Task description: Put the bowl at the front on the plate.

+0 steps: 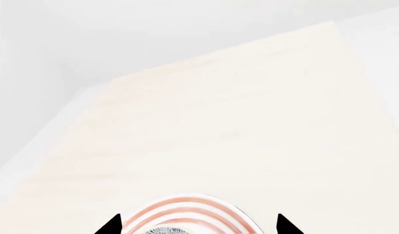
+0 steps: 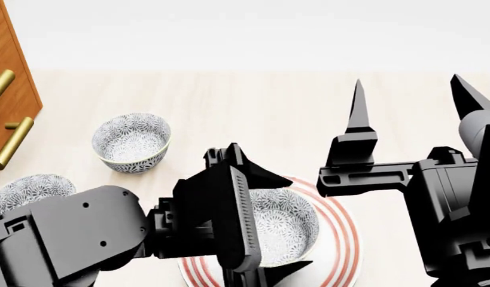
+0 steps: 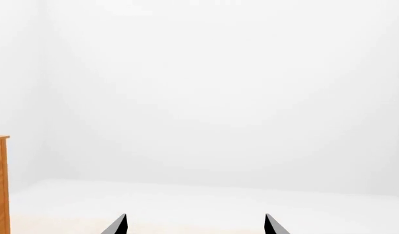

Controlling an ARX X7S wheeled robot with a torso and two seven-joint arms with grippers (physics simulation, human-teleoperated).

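1. Location of the task item: small deep round bowl with grey-blue floral pattern and pale cream rim (image 2: 289, 224), sitting inside the wide flat white plate with thin red concentric rings (image 2: 346, 239), near the front edge of the pale wooden counter (image 2: 253, 113).
2. Left tool (image 2: 270, 222): fingers spread, one dark tip at the far rim of the bowl and one at the near rim; straddling, not pinching, as far as the head view shows. Confirmed by the left wrist view: two black tips set wide apart with the plate rings (image 1: 186, 209) between them.
3. Right tool (image 2: 408, 104): raised well above the counter, fingers spread wide, holding nothing (right wrist view shows only blank wall between the tips).
4. Handling judgement: rigid glazed ceramic, probably moderately heavy for its size, smooth and slippery, liable to chip on impact.
5. Grip point, if regrasping is needed: pinch across the rim wall, one finger inside and one outside; avoid the curved outer belly (likely to squirt free).
6. Not to be confused with two matching patterned bowls: one further back (image 2: 131, 142), one at the left edge (image 2: 29, 192), beside the wooden cabinet with brass handles (image 2: 9, 89).
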